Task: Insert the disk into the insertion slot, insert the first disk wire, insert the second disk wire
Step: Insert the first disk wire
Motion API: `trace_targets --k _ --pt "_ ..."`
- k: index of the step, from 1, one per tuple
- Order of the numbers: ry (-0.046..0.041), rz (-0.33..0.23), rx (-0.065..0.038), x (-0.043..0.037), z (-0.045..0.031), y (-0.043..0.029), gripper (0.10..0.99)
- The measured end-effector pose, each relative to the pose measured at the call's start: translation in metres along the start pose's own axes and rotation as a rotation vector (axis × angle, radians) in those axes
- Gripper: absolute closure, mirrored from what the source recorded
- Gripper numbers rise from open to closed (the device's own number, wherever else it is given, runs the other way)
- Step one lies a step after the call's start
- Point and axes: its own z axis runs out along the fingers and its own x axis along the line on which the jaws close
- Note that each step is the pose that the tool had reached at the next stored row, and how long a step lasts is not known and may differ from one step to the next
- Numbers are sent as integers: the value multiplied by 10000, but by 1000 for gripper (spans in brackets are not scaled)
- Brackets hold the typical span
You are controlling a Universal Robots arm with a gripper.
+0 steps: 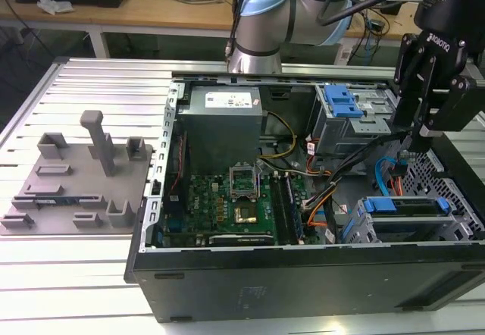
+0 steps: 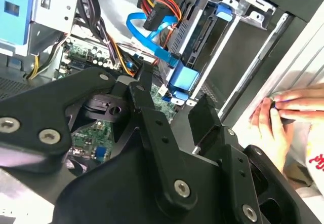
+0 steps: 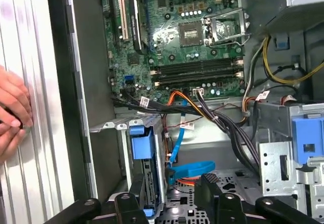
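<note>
The disk (image 1: pixel 402 206), silver in a blue carrier, sits inside the grey perforated insertion slot (image 1: pixel 455 225) at the exterior view's lower right; its blue end (image 3: pixel 142 143) shows in both wrist views (image 2: pixel 182 77). My black gripper (image 1: pixel 428 134) hangs open just above and behind the slot, holding nothing. Its fingers (image 3: pixel 212 188) straddle the cage's rear. The light-blue second disk wire (image 2: pixel 147 29) loops beside the disk (image 3: pixel 192 169). The orange, red and black first disk wire (image 2: pixel 159 3) ends in a black plug by the disk's back. I cannot tell whether either plug is seated.
Inside the open case lie the motherboard (image 1: pixel 235 191), the power supply (image 1: pixel 220 108) and an upper bay with a blue latch plate (image 1: pixel 341 104). A grey fixture plate (image 1: pixel 76 176) lies at the exterior view's left. A person's hand (image 3: pixel 12 112) rests on the ribbed table beside the case.
</note>
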Motion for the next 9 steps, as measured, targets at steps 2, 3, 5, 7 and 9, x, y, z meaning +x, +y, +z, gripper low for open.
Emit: trace_targets --k 2,3,5,7,9 --pt "319 -10 42 -56 -6 6 525" --pt "622 -21 73 -95 -10 9 525" --pt "1004 -36 109 -134 -14 8 525" --pt "1615 -59 163 -233 -16 -32 525" --pt "1665 -73 123 -304 20 -126 525"
